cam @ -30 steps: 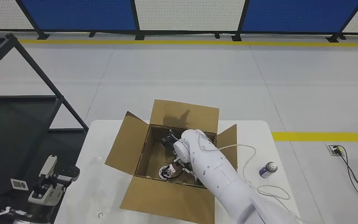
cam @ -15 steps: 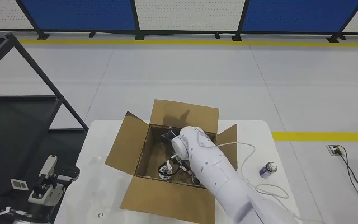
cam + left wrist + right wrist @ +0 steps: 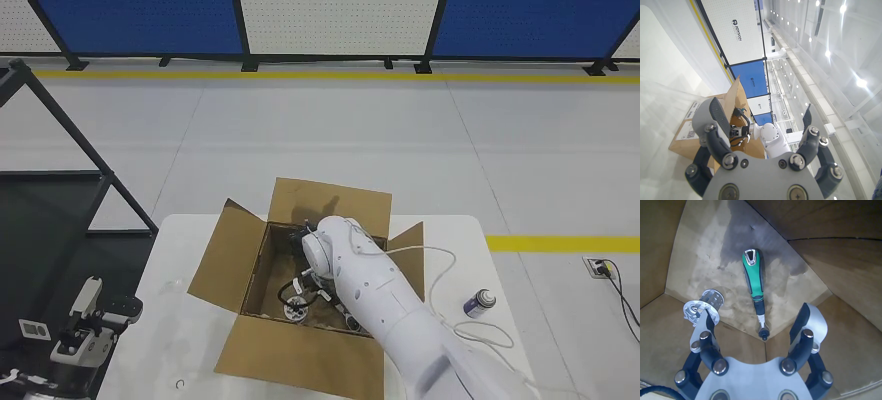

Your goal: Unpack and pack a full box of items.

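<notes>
My right gripper point(image 3: 756, 313) hangs with its jaws spread wide and nothing between them, fingers point(image 3: 814, 321) low inside the cardboard box point(image 3: 829, 266). Under the gap, on the box floor, lies the green-handled ratchet point(image 3: 753, 275), its drive head tucked into a corner. The flanged metal part point(image 3: 704, 306) stands just beside one finger; I cannot tell whether they touch.

Over the last second my right gripper has risen a little over the box's middle, with that metal part still near the box's 7 o'clock corner. I take this as rising away from the ratchet, which I have just let go.

A spray can point(image 3: 480, 302) already stands on the table point(image 3: 170, 340) at 3 o'clock of the box. My left gripper point(image 3: 762, 113) is spread and empty, well apart from the box, out toward its 8 o'clock.
</notes>
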Robot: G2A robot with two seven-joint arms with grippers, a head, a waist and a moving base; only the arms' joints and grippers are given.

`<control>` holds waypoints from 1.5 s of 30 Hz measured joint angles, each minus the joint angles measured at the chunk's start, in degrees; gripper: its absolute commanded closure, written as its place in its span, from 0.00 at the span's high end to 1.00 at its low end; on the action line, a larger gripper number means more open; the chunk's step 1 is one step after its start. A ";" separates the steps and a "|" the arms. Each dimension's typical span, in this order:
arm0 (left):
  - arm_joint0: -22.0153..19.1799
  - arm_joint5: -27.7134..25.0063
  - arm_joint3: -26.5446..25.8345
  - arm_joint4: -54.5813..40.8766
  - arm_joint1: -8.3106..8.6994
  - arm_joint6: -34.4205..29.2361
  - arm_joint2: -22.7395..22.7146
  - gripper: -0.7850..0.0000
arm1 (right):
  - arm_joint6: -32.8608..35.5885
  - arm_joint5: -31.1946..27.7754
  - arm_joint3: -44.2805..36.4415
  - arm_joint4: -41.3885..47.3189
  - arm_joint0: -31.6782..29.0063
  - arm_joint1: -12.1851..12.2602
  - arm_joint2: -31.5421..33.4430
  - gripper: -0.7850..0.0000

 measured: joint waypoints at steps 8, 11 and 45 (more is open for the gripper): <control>0.00 0.00 0.00 0.00 0.00 0.00 0.00 1.00 | -2.43 -0.93 0.54 0.25 -0.75 0.47 0.46 1.00; 0.00 0.00 0.00 0.00 0.00 0.00 0.00 1.00 | -3.93 -5.84 2.16 0.47 -0.32 1.46 1.04 1.00; 0.00 0.00 0.00 0.00 0.00 0.00 0.00 1.00 | -8.58 -18.93 -4.24 -7.50 -6.01 6.65 0.09 0.44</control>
